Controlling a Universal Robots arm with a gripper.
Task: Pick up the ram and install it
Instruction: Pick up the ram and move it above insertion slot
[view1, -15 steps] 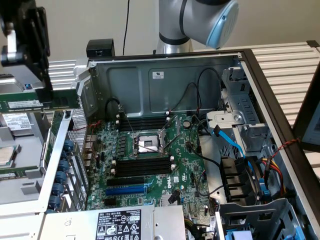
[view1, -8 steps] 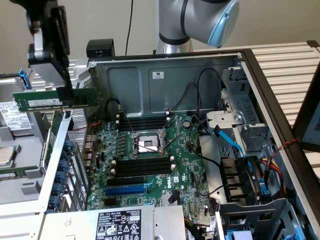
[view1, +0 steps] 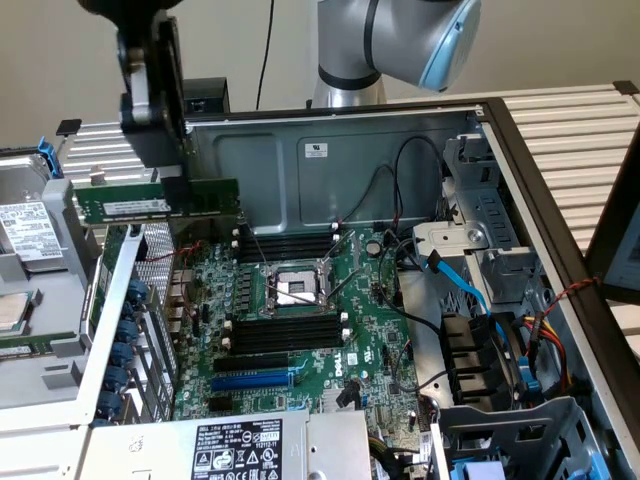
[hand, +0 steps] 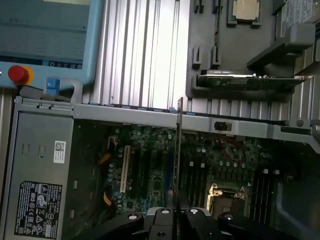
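The ram (view1: 125, 205), a long thin green stick with a white label, hangs level in the air over the open computer case's edge at the exterior view's left. My gripper (view1: 178, 195) comes down from above and is shut on the stick near its middle. In the wrist view the ram (hand: 178, 150) appears edge-on as a thin line running out from my gripper (hand: 177, 220), with the board below it. The black memory slots (view1: 290, 330) lie on the green motherboard (view1: 365, 330) on both sides of the processor socket (view1: 295, 288), below and to the exterior view's right of the stick.
A blue expansion slot (view1: 252, 380) lies near the power supply (view1: 235, 450). Black and blue cables (view1: 470, 300) and a drive cage fill the case at the exterior view's right. A metal bracket and a drive (view1: 25, 235) lie outside at the left. A pendant with a red button (hand: 17, 74) sits beyond the case.
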